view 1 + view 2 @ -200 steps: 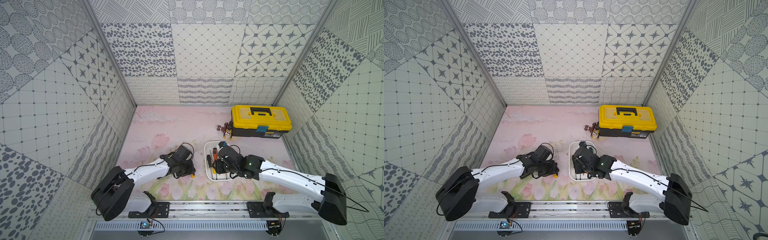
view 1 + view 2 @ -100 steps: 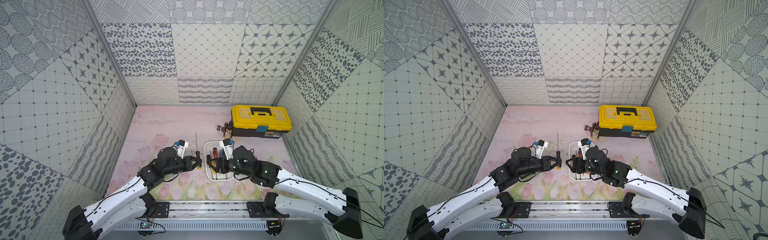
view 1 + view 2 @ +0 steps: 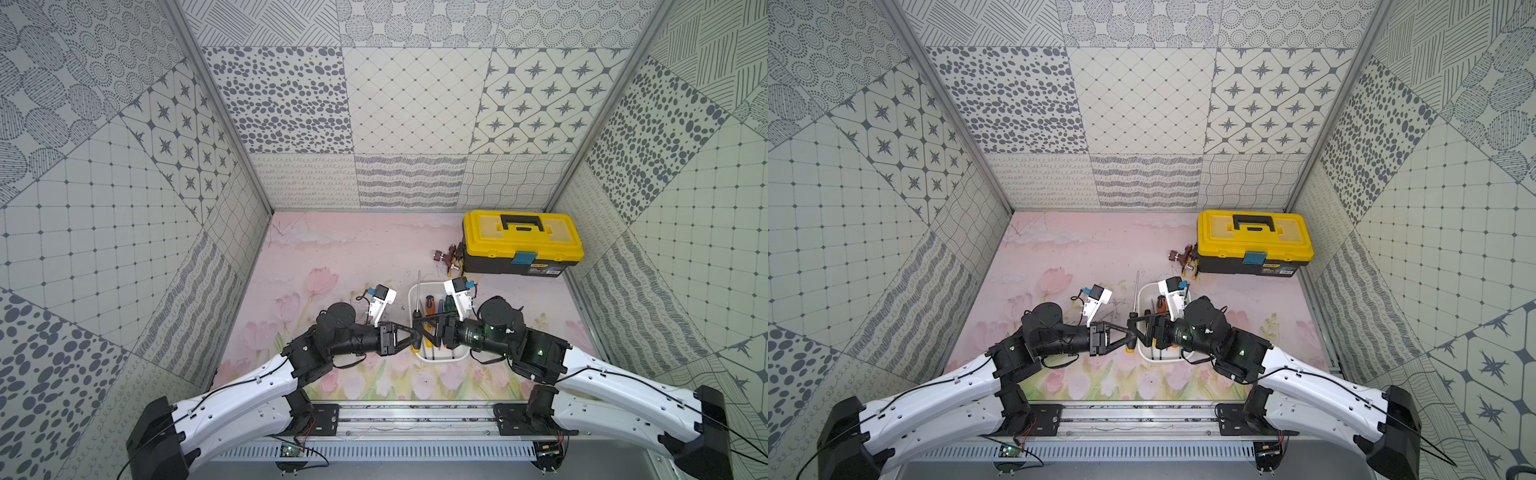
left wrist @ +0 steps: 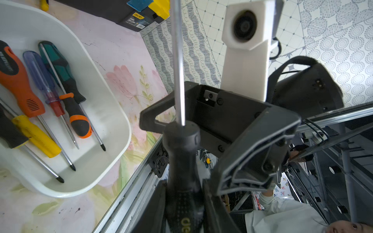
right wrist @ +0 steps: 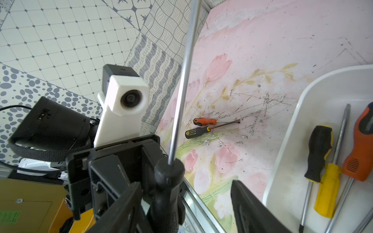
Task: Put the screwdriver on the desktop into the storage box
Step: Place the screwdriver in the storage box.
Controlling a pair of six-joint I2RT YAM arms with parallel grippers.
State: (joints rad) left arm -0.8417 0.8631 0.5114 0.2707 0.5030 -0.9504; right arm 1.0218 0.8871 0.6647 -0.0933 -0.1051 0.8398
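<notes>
The black left gripper [image 3: 415, 333], on its white arm, is clamped low on the handle of the black-handled screwdriver [image 4: 182, 161]. This tool has a long bare steel shaft and a yellow butt, and it is held clear of the pale pink, tulip-printed desktop [image 3: 332, 249]. In both top views the shaft runs toward the far wall, along the side of the storage box nearest the left arm.

In the right wrist view, two loose tools lie side by side on the scuffed desktop: a small orange-handled screwdriver [image 5: 204, 121] and a black screwdriver with yellow dots [image 5: 196, 132].

Facing the left gripper, the black right gripper [image 3: 424, 330] has its jaws spread wide, one on each side of the same black handle. Whether either finger touches the handle cannot be told.

Beneath it sits the shallow white plastic storage box [image 3: 440, 358]. It holds a large orange-handled screwdriver [image 4: 18, 88], a clear blue-handled screwdriver [image 4: 38, 72], a green-and-black screwdriver [image 4: 56, 60] and a yellow-and-black screwdriver [image 4: 34, 137].

Farther right, by the far wall, stands the yellow-lidded black toolbox [image 3: 521, 237]. A small reddish-brown tool [image 3: 446, 257] lies just beside its left end.
</notes>
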